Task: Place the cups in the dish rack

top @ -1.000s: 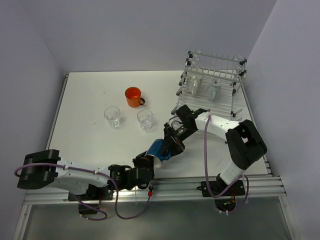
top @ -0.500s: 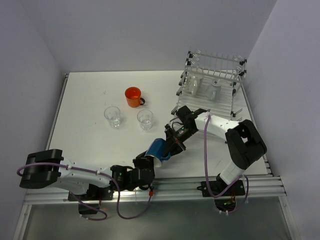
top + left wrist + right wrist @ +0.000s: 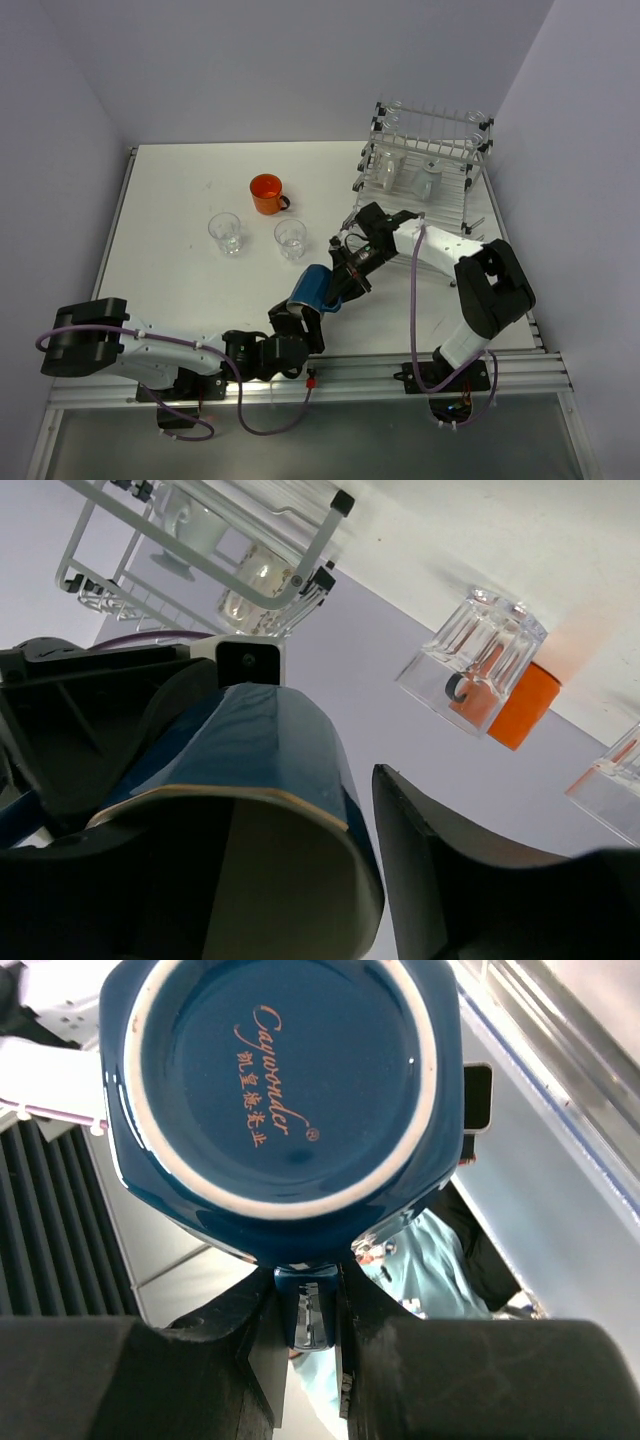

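1. My right claw [image 3: 305, 1312] is pinched on the handle of the blue mug [image 3: 312, 287]; the mug's base faces that wrist camera.
2. My left claw [image 3: 297, 318] looks spread, I think: a gap shows between one finger and the mug wall.
3. The mug is tipped between both claws, near the front of the desk [image 3: 180, 290], well apart from the dish rack [image 3: 455, 205].
4. The orange mug [image 3: 266, 193], a glass tumbler [image 3: 226, 233] and a second tumbler [image 3: 291, 238] stand on the desk.

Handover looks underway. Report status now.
Right tool shut on blue mug, at the handle. Left tool open around its rim end. Mug short of dish rack. Glass tumblers and orange mug off to the side.
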Controlling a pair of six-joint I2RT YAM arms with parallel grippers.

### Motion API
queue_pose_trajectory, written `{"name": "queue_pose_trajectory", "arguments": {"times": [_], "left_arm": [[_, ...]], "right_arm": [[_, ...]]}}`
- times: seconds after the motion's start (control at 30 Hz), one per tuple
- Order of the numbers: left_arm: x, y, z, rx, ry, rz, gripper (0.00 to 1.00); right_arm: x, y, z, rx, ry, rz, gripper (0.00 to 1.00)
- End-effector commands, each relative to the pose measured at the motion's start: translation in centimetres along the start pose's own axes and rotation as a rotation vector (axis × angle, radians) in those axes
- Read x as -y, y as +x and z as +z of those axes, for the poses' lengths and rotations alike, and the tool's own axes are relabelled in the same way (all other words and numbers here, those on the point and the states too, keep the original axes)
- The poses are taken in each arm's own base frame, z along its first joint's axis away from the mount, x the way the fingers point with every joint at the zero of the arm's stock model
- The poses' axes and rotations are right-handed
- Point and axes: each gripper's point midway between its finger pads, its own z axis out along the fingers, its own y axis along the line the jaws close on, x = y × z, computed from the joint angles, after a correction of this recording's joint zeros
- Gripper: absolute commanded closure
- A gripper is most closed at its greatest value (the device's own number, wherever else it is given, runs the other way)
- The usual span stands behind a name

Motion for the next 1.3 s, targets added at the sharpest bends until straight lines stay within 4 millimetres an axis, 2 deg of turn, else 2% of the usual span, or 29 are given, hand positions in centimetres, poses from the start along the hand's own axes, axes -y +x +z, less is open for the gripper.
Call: {"name": "queue_pose_trajectory", "arguments": {"times": [0.0,0.17,0.4,0.73,0.9,1.0,1.1,1.2,1.27], "left_arm": [[-4.0,2.3,-1.0,-0.071,-0.123,-0.119,0.33],[-4.2,2.4,-1.5,-0.079,-0.13,-0.125,0.23],[-4.2,2.7,-2.1,-0.091,-0.128,-0.133,0.23],[-3.3,3.0,-4.1,-0.114,-0.091,-0.164,0.22],[-3.0,3.2,-5.9,-0.144,-0.064,-0.203,0.22],[-2.3,4.0,-6.5,-0.178,-0.037,-0.272,0.21],[-1.5,4.4,-7.0,-0.168,-0.037,-0.412,0.19],[-2.1,5.7,-7.6,-0.161,-0.062,-0.557,0.12],[-2.5,7.3,-7.7,-0.189,-0.074,-0.637,0.11]], "right_arm": [[-2.2,-0.2,-1.1,0.039,-0.035,-0.137,1.0],[-3.1,-1.2,-2.6,0.095,-0.034,-0.18,1.0],[-2.7,-1.9,-4.5,0.168,-0.014,-0.204,1.0],[-5.6,-2.3,-7.8,0.289,0.018,-0.383,1.0],[-6.9,-1.9,-9.2,0.361,0.04,-0.476,1.0],[-8.0,-1.4,-10.2,0.42,0.077,-0.571,1.0],[-8.6,-1.2,-11.6,0.506,0.134,-0.66,1.0],[-8.7,-1.5,-13.5,0.602,0.195,-0.712,1.0],[-8.8,-1.8,-14.9,0.661,0.213,-0.731,1.0]]}}
